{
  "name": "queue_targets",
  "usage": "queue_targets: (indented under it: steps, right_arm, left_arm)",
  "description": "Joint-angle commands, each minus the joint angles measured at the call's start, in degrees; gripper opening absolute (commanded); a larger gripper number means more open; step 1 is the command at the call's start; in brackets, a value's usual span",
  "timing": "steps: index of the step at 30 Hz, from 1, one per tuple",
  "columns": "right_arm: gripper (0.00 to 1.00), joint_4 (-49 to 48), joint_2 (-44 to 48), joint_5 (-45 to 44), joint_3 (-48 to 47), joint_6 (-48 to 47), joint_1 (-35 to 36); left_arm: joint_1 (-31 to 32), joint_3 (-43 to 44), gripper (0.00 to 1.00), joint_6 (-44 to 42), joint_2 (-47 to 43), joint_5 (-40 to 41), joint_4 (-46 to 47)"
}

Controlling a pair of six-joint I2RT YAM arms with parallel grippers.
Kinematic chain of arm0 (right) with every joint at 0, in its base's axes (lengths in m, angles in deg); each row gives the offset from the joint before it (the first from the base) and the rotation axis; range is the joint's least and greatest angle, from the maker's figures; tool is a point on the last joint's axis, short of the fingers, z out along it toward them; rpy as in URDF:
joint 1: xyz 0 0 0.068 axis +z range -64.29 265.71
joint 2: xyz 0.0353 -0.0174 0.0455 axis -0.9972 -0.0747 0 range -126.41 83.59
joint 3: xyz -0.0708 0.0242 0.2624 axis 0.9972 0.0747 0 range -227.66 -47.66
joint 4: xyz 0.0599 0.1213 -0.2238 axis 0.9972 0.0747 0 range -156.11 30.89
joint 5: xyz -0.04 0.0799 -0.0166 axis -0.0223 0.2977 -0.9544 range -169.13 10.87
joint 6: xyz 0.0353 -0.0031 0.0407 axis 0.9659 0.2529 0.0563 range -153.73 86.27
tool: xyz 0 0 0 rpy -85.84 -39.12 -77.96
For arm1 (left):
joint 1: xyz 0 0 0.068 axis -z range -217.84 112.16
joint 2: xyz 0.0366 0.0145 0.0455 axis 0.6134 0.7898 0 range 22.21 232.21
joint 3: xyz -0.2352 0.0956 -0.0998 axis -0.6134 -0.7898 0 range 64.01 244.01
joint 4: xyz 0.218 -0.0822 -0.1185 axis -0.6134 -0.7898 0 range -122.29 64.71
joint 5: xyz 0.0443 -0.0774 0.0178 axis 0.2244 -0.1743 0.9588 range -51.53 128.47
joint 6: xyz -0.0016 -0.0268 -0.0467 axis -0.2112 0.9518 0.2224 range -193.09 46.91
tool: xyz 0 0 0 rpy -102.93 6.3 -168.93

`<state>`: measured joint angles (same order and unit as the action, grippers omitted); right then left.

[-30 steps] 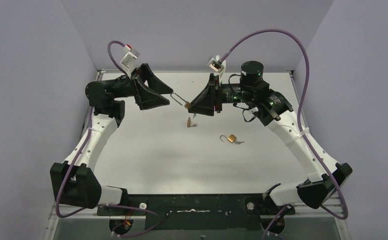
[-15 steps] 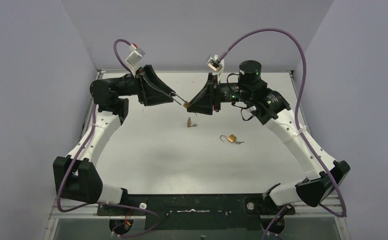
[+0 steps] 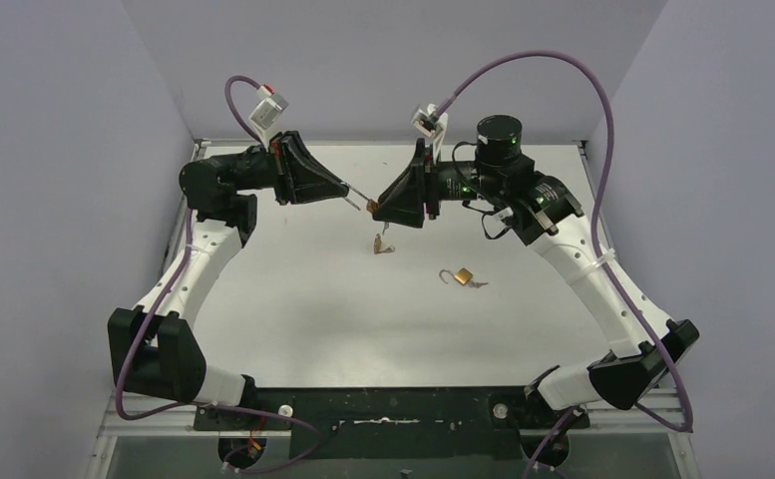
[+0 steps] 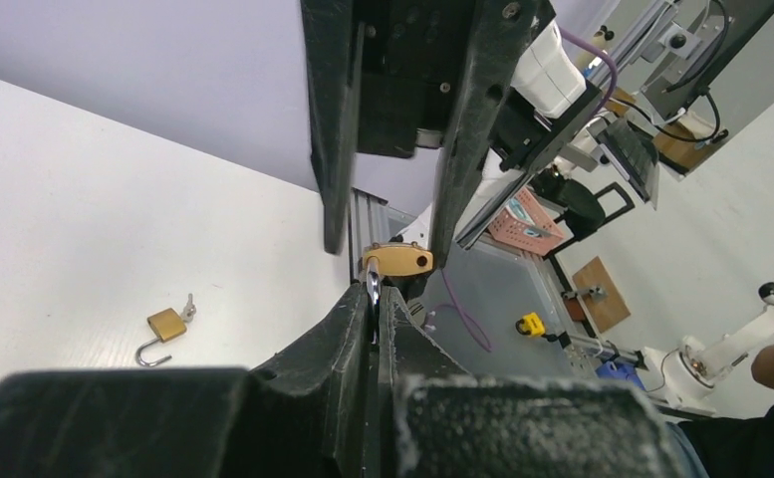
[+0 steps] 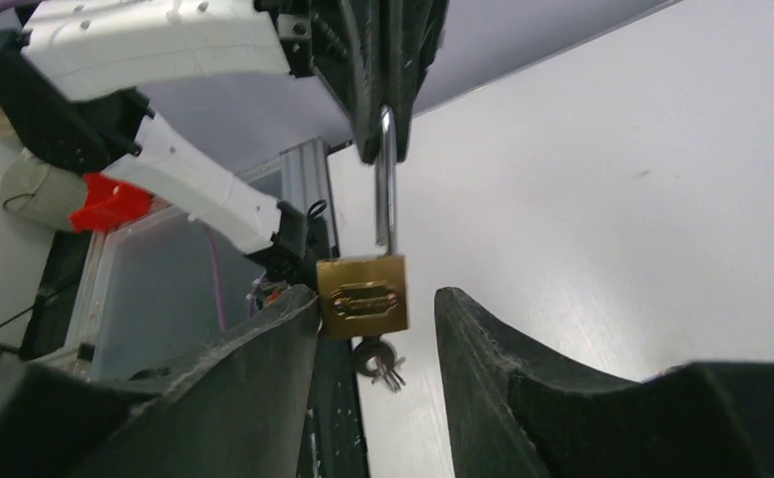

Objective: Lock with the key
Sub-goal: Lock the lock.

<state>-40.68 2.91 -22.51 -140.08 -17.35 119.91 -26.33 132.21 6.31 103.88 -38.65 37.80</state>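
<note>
A small brass padlock (image 3: 372, 208) hangs in the air between the two arms above the back of the table. My left gripper (image 3: 355, 199) is shut on its silver shackle (image 5: 387, 179), seen pinched at the tips in the left wrist view (image 4: 373, 289). The brass body (image 5: 363, 297) hangs below with a key (image 5: 375, 360) in its underside. My right gripper (image 5: 378, 309) is open around the body. Its left finger (image 5: 298, 319) touches the body's edge, while the right finger (image 5: 467, 329) stands apart from it.
A second brass padlock (image 3: 460, 276) with an open shackle and a key lies on the white table (image 3: 313, 309) right of centre. A small brass and metal item (image 3: 381, 242) sits below the held lock. Grey walls enclose the table on three sides.
My left gripper closed onto the padlock's shackle. My right gripper opened and let go of the brass body it was pinching. Both arms stayed almost in place.
</note>
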Motion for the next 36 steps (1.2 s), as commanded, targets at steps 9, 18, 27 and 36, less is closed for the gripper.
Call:
queue_targets:
  steps: [9, 18, 27, 36]
  right_arm:
    - [1.00, -14.88, 9.52, -26.17, 7.69, -1.45, 0.40]
    - [0.93, -35.23, 8.28, 0.14, 15.00, 12.46, -2.31]
    - [0.89, -51.29, 5.18, 0.32, 16.39, 13.49, -4.23]
    - [0.84, -68.24, -5.63, 4.04, 12.79, 20.68, -4.26]
  left_arm:
    - [-1.22, 0.79, 0.00, -16.56, -7.52, 9.49, -20.16]
    - [-0.28, 2.65, 0.00, -40.25, -18.68, 31.29, -56.16]
    - [0.70, 0.20, 0.00, -37.50, -22.80, 39.71, -56.37]
    - [0.95, 0.33, 0.00, -34.79, -22.01, 37.95, -52.31]
